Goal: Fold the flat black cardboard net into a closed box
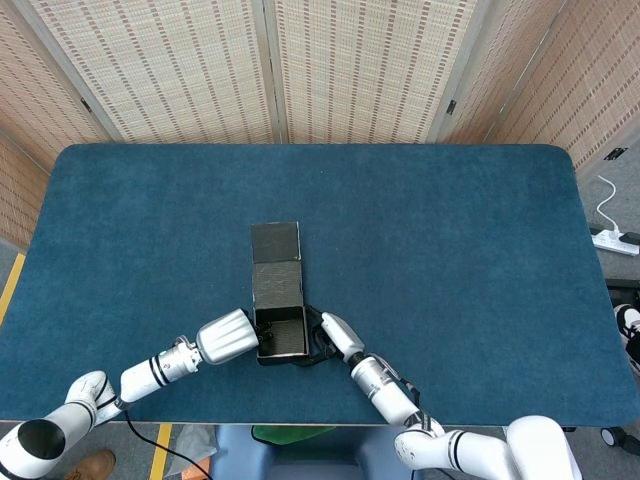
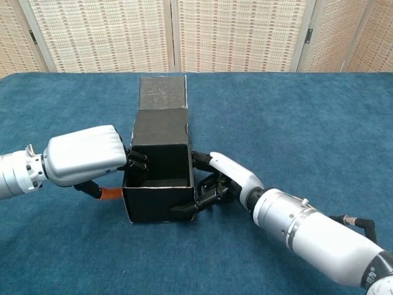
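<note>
Both hands, left hand (image 2: pixel 83 157) and right hand (image 2: pixel 224 178), grip the half-formed black box (image 2: pixel 161 178); uneven squeezing could collapse its upright walls.

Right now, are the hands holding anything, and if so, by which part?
Both hold the black box: the left hand grips its left wall, fingers over the rim, and the right hand presses its right wall near the front corner.

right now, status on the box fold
Left hand fingers on box left wall. Right hand grips right wall. Box open on top, lid flap flat behind. Nothing obstructing.
</note>
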Tool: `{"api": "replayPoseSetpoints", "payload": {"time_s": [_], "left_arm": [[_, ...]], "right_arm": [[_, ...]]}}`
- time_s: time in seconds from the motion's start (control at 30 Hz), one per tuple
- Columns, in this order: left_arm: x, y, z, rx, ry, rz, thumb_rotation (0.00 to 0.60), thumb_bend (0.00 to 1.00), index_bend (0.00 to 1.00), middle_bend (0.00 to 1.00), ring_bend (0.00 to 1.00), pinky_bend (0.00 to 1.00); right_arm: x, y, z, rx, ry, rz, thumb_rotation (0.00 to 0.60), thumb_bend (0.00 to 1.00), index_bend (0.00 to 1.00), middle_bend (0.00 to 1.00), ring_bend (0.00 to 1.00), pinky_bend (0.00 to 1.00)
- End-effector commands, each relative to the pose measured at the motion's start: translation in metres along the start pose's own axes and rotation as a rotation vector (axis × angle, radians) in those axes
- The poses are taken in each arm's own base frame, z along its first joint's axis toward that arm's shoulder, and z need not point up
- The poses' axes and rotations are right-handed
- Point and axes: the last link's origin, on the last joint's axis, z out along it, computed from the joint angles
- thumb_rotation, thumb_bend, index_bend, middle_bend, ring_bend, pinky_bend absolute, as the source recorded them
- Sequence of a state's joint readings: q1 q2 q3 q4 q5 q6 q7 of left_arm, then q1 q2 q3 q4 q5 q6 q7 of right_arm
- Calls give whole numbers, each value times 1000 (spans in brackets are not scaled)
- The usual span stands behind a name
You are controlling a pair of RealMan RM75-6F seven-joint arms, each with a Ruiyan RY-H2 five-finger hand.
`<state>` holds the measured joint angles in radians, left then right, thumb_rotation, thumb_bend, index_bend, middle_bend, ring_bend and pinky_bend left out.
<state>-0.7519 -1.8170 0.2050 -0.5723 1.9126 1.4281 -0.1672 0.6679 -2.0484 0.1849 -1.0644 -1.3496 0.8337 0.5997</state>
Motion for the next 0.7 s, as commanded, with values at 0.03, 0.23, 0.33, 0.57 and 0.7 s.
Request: {"api": "replayPoseSetpoints", "payload": {"time_s": [0.03,0.23,0.33,0.57,0.7], "left_arm": [[1,1,-1,-3,12,-5,600,334,717,692,846,913],[4,-3,-2,24,38,-35,600,333,667,648,846,912],[6,-6,-3,40,48,-42,600,332,564,563,846,912],[16,-16,-9,94,95,-58,600,317,371,392,834,913],[25,-22,-17,129,132,-80,600,312,271,330,820,920]], "right_arm": [[0,-1,0,1,5,4,600,188,553,650,778,1000],[-2,-5,2,15,10,13,600,188,553,650,778,1000],[-3,-8,4,22,20,24,600,188,553,649,778,1000],[0,-16,14,34,53,31,600,188,553,636,778,1000],[3,-15,19,21,81,22,600,188,553,613,778,1000]]}}
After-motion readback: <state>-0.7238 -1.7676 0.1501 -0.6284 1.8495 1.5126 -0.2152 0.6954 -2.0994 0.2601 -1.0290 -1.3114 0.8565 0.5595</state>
